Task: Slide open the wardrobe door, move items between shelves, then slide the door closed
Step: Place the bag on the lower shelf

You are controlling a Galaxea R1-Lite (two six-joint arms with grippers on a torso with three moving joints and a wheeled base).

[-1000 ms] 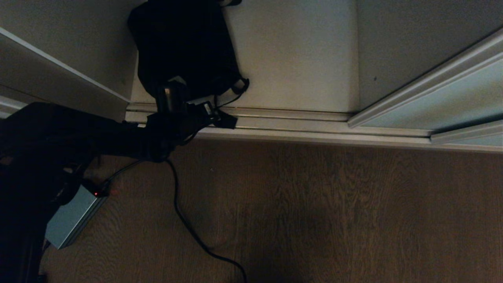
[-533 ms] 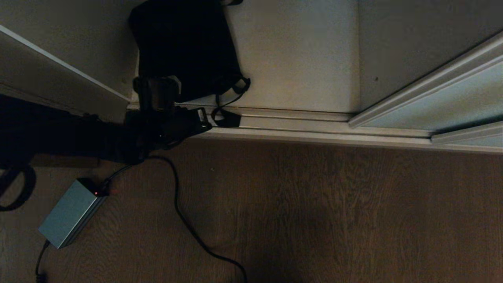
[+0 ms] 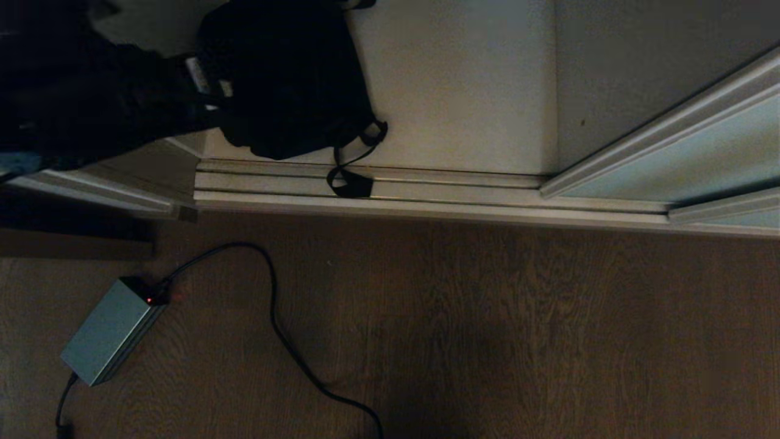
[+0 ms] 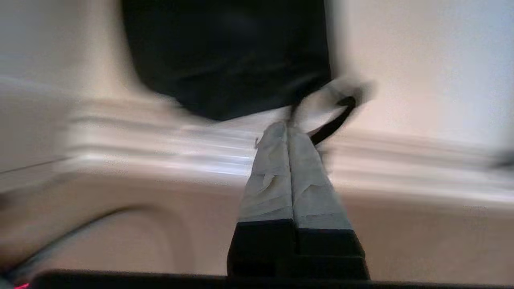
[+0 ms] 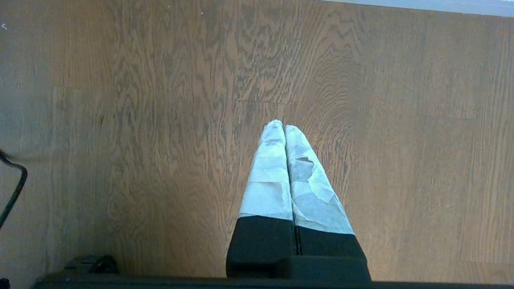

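Observation:
A floppy black bag (image 3: 292,73) lies on the white bottom shelf (image 3: 463,91) of the wardrobe, and one strap loop (image 3: 348,182) hangs over the floor track. The sliding wardrobe door (image 3: 688,158), frosted pale blue-green, stands slid to the right, leaving the opening bare. My left arm (image 3: 91,103) reaches in from the upper left beside the bag's left side. In the left wrist view my left gripper (image 4: 287,127) is shut with its taped fingers pressed together. The bag (image 4: 229,56) and a strap (image 4: 335,122) lie beyond its tips. My right gripper (image 5: 284,127) hangs shut over the wooden floor.
The grooved metal floor track (image 3: 487,195) runs across the wardrobe's front. A grey power box (image 3: 106,332) with a red light and a black cable (image 3: 280,332) lie on the wooden floor at the left. The wardrobe's side panel (image 3: 116,183) stands at the left.
My left arm has lifted from the floor track at the bag's front edge to the upper left of the head view. The bag and its strap lie as before.

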